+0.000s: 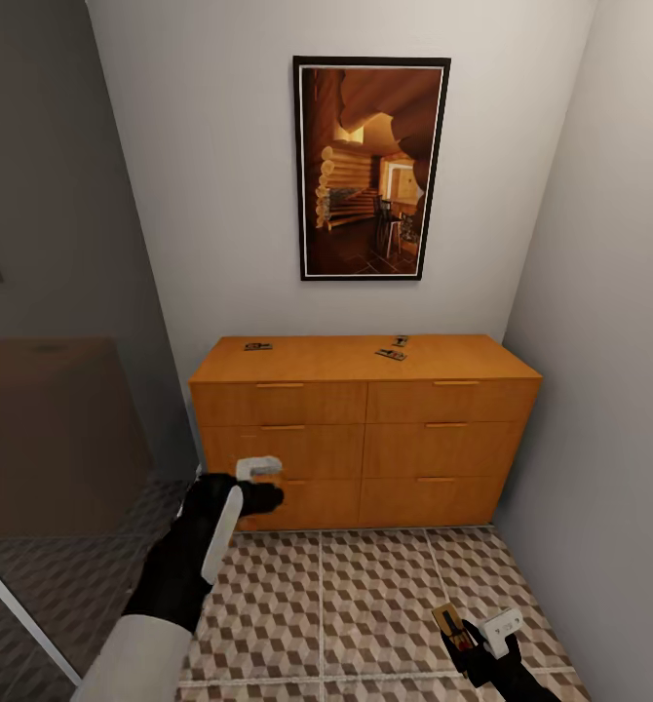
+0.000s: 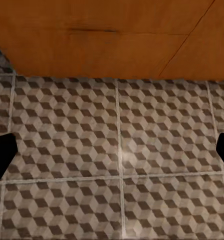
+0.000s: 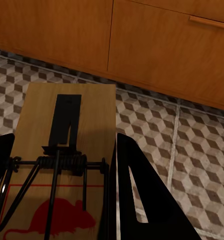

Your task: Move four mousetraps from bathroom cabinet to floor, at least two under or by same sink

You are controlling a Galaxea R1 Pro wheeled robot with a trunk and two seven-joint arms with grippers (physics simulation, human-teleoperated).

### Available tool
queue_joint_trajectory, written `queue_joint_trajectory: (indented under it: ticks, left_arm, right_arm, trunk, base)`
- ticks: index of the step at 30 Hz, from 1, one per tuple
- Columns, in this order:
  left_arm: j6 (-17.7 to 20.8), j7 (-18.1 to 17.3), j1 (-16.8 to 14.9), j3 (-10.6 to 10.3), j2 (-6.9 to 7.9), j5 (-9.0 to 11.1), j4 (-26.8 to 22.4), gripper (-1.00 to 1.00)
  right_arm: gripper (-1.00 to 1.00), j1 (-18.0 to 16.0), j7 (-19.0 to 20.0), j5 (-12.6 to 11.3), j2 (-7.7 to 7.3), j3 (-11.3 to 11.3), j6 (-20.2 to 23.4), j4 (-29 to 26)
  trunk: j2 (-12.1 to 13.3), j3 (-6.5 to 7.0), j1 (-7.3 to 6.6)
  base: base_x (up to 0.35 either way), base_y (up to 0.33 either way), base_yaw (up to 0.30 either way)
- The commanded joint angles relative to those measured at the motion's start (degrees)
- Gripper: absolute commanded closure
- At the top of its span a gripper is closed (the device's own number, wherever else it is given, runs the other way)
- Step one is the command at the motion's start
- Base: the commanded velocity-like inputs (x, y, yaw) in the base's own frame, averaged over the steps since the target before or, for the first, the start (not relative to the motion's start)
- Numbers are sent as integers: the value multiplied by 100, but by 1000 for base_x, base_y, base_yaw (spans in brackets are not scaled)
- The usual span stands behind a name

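Right tool (image 1: 475,639) clamps one mousetrap (image 3: 66,165) low over the bathroom floor (image 1: 365,585); left tool (image 2: 112,150) spread, empty. Three mousetraps (image 1: 392,353) sit on the cabinet (image 1: 365,439) (top). Risk: dropping it far from the sink

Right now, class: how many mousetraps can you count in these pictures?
4: one mousetrap held in the right gripper above the floor; one at the cabinet top's left; two at its right.
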Motion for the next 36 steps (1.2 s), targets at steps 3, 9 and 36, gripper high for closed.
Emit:
queue_joint_trajectory:
  ticks: [3, 9, 36]
  left_arm:
    - [170, 181, -458, -253, -10, -23, -142, -100]
    - [209, 226, -899, -358, -10, -50, -185, -100]
    - [167, 229, -6414, 365, -10, -33, 4268, -100]
  right_arm:
    - [100, -4, 54, 7, -2, -49, -8, 3]
    - [100, -4, 56, 9, -2, -49, -8, 3]
    - [100, -1, 56, 16, 4, -40, 1, 3]
  trunk:
    - [-3, -7, 0]
    - [-3, -7, 0]
    - [-3, -7, 0]
  base:
    - [0, 0, 0]
    - [0, 0, 0]
    - [0, 0, 0]
